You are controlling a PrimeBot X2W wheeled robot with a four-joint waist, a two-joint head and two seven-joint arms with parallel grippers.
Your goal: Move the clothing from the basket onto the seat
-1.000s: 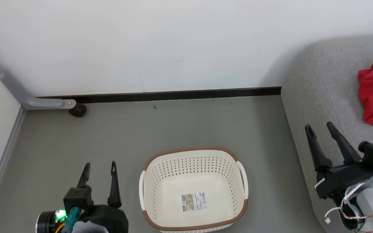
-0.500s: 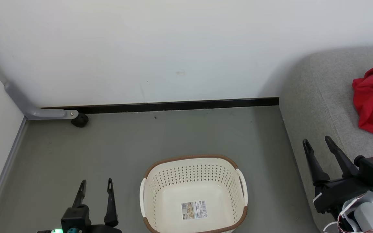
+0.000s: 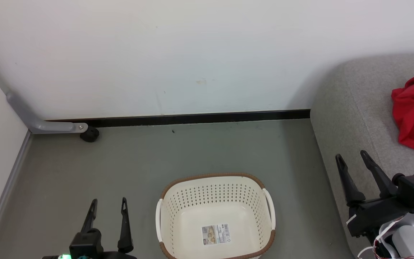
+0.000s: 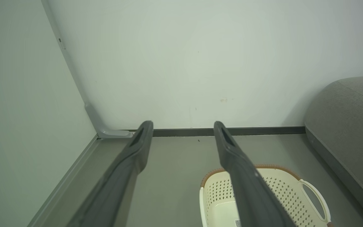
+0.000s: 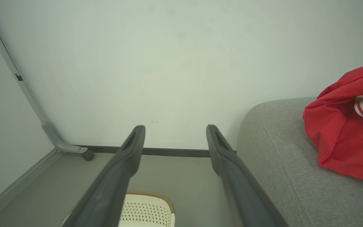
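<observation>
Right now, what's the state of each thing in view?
laundry basket: upright on the floor, empty but for its label sticker.
red clothing: bunched on the sofa cushion, out of the basket.
sofa cushion: bears the red clothing.
left gripper: open, empty.
right gripper: open, empty, by the cushion's edge.

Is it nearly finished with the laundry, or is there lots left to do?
Looks not finished yet. Done: nothing yet; the basket holds nothing but its label sticker, and the red clothing lies on the grey seat. In hand: nothing; the left claw and right claw are both open and empty. Left: the red clothing to move into the basket.
</observation>
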